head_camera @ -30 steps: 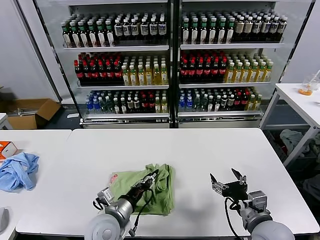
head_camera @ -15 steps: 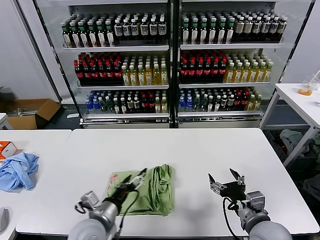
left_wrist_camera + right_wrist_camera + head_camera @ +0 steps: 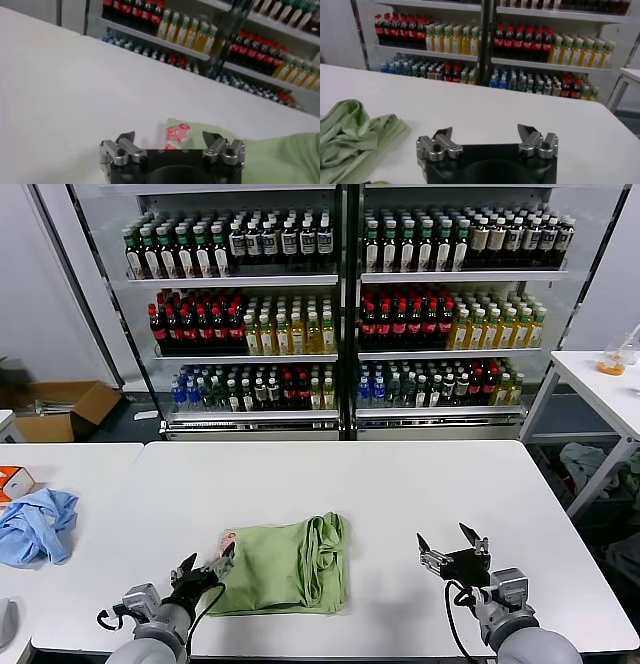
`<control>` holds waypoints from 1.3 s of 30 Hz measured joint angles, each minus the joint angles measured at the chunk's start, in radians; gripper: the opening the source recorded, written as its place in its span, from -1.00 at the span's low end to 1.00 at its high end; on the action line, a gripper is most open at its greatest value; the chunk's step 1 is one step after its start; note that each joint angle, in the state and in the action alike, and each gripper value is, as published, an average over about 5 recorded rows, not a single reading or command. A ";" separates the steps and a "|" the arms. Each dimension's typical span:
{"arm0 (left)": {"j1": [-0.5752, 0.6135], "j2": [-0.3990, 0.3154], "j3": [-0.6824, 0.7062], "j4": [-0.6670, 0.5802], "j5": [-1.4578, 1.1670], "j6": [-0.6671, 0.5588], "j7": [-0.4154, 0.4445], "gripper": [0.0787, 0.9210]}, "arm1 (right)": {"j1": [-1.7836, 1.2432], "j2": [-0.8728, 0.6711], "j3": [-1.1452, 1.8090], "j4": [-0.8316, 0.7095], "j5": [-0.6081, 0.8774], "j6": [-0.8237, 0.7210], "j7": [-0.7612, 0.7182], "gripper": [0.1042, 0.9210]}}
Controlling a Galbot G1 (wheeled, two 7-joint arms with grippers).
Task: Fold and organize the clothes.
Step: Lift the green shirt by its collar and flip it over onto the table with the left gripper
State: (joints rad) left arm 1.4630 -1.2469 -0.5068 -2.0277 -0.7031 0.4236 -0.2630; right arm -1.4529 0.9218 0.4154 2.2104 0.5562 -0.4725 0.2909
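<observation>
L hand [image 3: 207, 567] spread beside folded soft green shirt [image 3: 285, 566]; R hand [image 3: 451, 547] spread, idle.

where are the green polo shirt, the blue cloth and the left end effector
green polo shirt [image 3: 285, 567], head view, middle of the folded fabric
blue cloth [image 3: 35, 525], head view, centre of the crumpled heap
left end effector [image 3: 205, 567], head view, between its fingertips

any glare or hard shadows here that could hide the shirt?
Head view: pale reflections on the drinks cooler glass only; the table is evenly lit, and the polo shirt casts just a thin soft shadow at its near edge. Left wrist view: no glare, the shirt's red print shows between the open left pincer fingers. Right wrist view: right pincer open, soft shading in the shirt folds.
</observation>
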 measured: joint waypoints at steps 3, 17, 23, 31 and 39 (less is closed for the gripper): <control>0.005 -0.004 0.008 0.006 0.033 0.002 0.006 0.77 | -0.004 0.000 0.005 0.004 0.000 0.000 0.000 0.76; -0.016 -0.034 0.071 0.039 0.098 -0.009 0.028 0.70 | -0.017 -0.006 0.031 0.016 0.000 -0.001 0.001 0.76; -0.027 -0.034 0.065 0.062 0.064 -0.005 0.036 0.32 | -0.019 -0.008 0.035 0.018 0.001 -0.001 0.001 0.76; -0.022 -0.042 0.030 0.066 -0.055 0.018 0.047 -0.23 | -0.014 -0.011 0.036 0.014 0.004 -0.001 0.001 0.76; -0.031 -0.050 -0.018 0.085 -0.231 0.046 0.052 -0.76 | -0.003 -0.016 0.033 0.007 0.009 -0.001 0.003 0.76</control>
State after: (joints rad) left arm 1.4318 -1.2964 -0.5246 -1.9431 -0.9337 0.4695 -0.2113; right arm -1.4558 0.9057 0.4485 2.2178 0.5654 -0.4735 0.2934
